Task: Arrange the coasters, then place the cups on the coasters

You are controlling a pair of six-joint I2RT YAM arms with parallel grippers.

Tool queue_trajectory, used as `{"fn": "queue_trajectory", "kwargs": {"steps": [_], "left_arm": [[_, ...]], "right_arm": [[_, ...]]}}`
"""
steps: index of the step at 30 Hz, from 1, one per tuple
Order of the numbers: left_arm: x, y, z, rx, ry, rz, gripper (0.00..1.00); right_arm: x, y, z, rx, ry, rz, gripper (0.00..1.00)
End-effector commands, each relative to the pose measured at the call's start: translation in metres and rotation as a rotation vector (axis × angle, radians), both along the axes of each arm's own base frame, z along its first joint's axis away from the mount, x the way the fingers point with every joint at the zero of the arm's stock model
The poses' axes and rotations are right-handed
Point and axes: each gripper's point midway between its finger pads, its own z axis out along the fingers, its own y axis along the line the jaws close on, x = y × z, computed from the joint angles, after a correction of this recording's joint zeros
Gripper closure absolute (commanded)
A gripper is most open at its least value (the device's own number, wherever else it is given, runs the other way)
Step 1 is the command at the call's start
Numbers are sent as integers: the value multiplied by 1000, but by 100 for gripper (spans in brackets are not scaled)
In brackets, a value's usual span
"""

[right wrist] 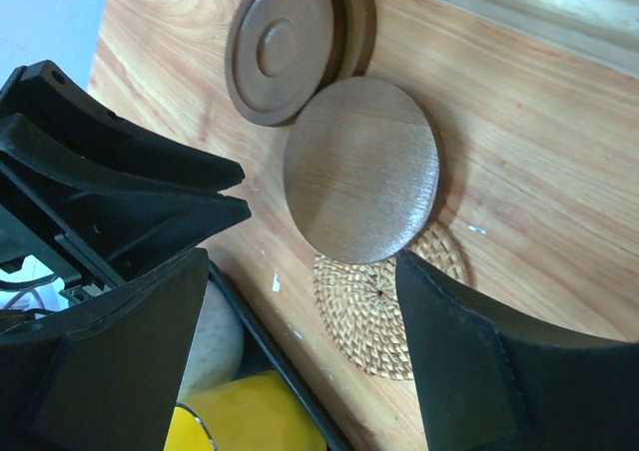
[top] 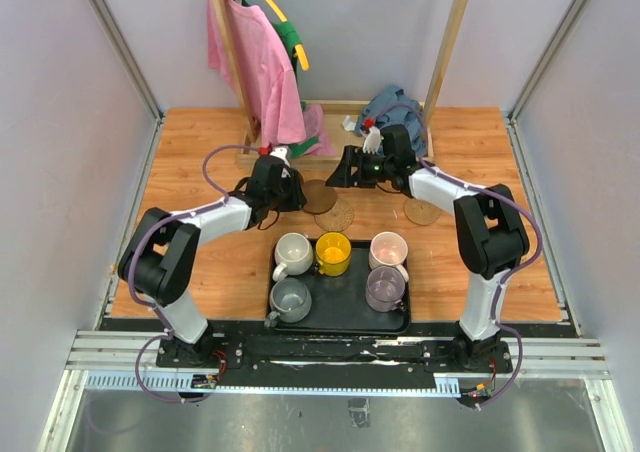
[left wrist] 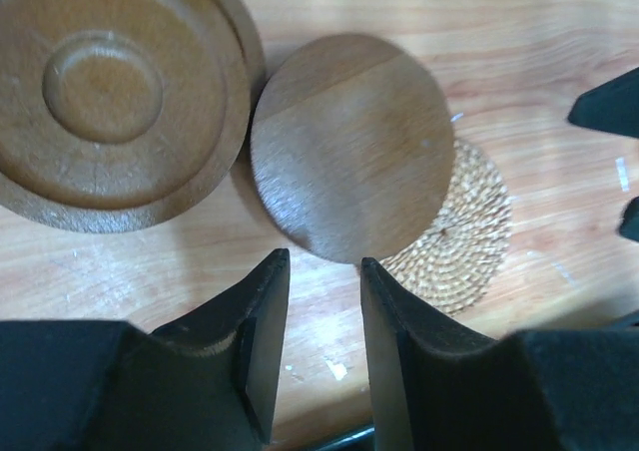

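top: all five cups (top: 333, 253) sit in the tray (top: 340, 328); coasters (top: 335, 215) mostly bunched behind on the tabletop (top: 200, 142), arranging seemingly unfinished; left wrist: left jaws spread, empty; smooth coaster (left wrist: 349, 147) overlaps woven coaster (left wrist: 469, 241); right wrist: right jaws spread wide, empty.

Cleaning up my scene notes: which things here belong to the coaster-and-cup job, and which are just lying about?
Job: smooth brown coaster, woven coaster, ringed brown coasters (seemingly two stacked), tan coaster; off-white cup, yellow cup, pink cup, lilac cup, grey cup.
Lying about: black tray under the cups, pink cloth, blue-grey cloth, green-and-yellow hanger, wooden rack.
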Motion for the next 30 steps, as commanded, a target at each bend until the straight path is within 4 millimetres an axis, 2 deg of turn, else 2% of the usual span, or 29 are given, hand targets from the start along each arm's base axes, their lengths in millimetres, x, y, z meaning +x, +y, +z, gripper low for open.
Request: {"fn": "queue_trajectory", "kwargs": {"steps": [1,4,6,9,13,15,21,30], "left_arm": [[-1,7,-23,30,63,38,61],[-1,7,-29,17,88,40,61],[0,9,-34,-1,106,48,59],[0,13,-39,-44,126,62,46],[1,9,-40,-163,136,54,21],[1,5,-42,-231,149,39,16],[0,-9,-49,-325,178,-19,12],[3,-16,-67,-360,226,-17,12]], "right_arm": [[-2,-3,-27,-61,39,15,23],[1,-2,-27,-57,39,16,23],[4,-2,-38,-63,59,17,23],[8,-2,-39,-63,57,21,23],[12,-1,-42,-72,47,29,23],[14,-1,-43,-75,46,31,23],[23,1,-46,-70,49,33,23],[27,5,-56,-60,77,38,22]]}}
